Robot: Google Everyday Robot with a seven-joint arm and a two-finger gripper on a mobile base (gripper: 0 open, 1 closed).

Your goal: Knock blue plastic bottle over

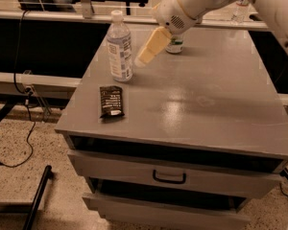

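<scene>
— Starting at the left, what do we have by the front-left corner of the counter [206, 99]?

— A dark snack packet [111, 101], lying flat close to the left edge. We judge it plays no part in the job, but it sits in front of the bottle, on the side nearest us.

— And the blue plastic bottle [119, 49]?

— It stands upright behind the packet, near the left edge and toward the far-left corner, cap on. It has not been knocked over.

— Where is the gripper [143, 59]?

— Just to the right of the bottle, above the counter, slanting down from the arm with its tip level with the label. We cannot tell whether it is apart or together, and we cannot tell whether the tip touches the plastic or hangs just beside it.

— Why would we hold it there?

— A sideways push at label height, well above the base, should tip a tall, light bottle instead of sliding it. Coming from the right sends it toward the left edge, so we think it might roll off.

— What lies further right?

— A green-and-white soda can [174, 43] by the far edge, partly hidden behind the arm and well clear of the bottle's likely fall.
</scene>
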